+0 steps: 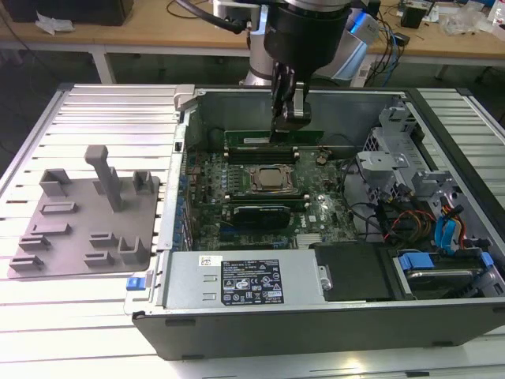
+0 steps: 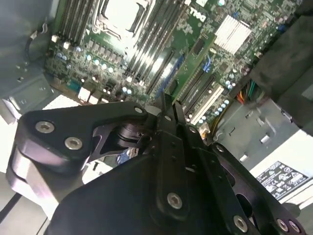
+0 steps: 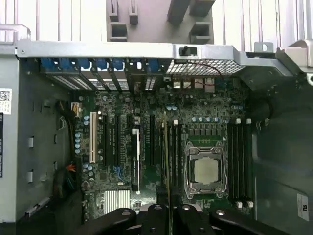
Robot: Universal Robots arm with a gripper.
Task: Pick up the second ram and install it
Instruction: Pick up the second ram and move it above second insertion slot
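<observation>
A slatted metal worktop point(image 1: 102, 110) is backed by a wooden worktop point(image 1: 158, 28) on white legs, on which cables point(image 1: 392, 38) are strewn; dark floor point(image 1: 47, 69) is seen beneath.

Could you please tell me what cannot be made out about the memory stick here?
- First wrist view: the second ram shows edge-on as a thin line, so whether it sits in a slot is unclear.
- Exterior view: the gripper hides where it grips the stick.
- Second wrist view: the gripper's dark links cover the ram's near end.
- First wrist view: the grey tray is cut off by the picture's edge.
</observation>
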